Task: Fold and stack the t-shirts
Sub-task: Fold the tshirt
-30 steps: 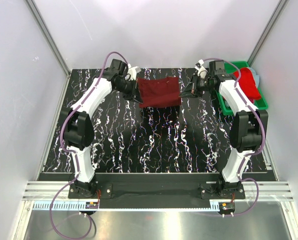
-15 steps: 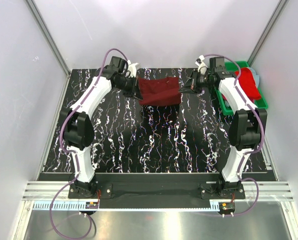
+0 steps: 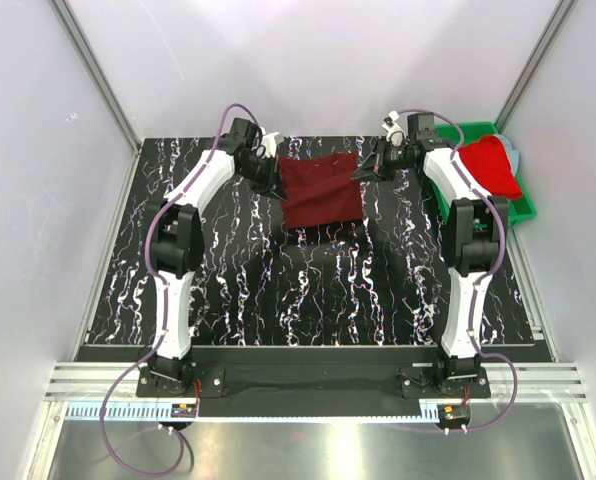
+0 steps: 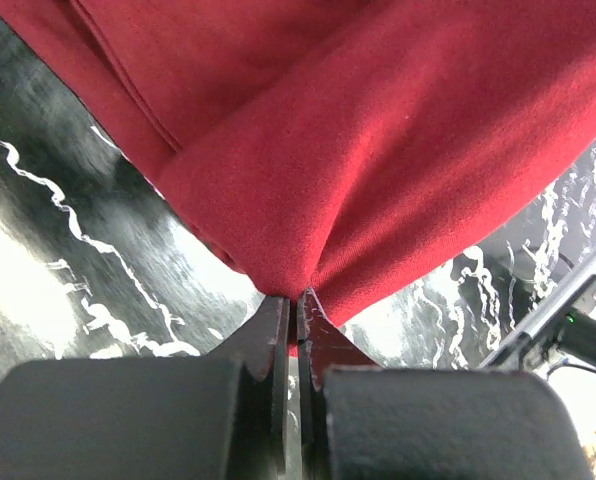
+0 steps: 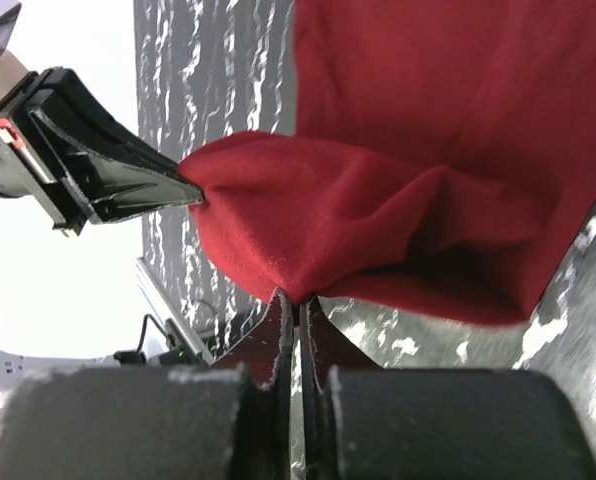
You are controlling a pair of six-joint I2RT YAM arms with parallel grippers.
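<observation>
A dark maroon t-shirt (image 3: 322, 190) is stretched between my two grippers at the back of the table, folded over into a rough rectangle. My left gripper (image 3: 277, 176) is shut on the left end of its lifted fold; the left wrist view shows the maroon cloth (image 4: 378, 150) pinched at the gripper (image 4: 297, 297). My right gripper (image 3: 362, 172) is shut on the right end of the lifted fold, the cloth (image 5: 408, 200) bunching at the gripper (image 5: 298, 298). The left gripper's fingers (image 5: 128, 180) show in the right wrist view. A bright red t-shirt (image 3: 490, 166) lies in the green bin (image 3: 523, 208).
The green bin stands at the back right corner of the black marbled table (image 3: 308, 290). White walls and metal frame posts close in the back and sides. Both arms reach far toward the back edge.
Both grippers have moved toward the back of the table, carrying the maroon shirt's lifted fold; the cloth now hangs longer toward the front and both arms are stretched out straighter.
</observation>
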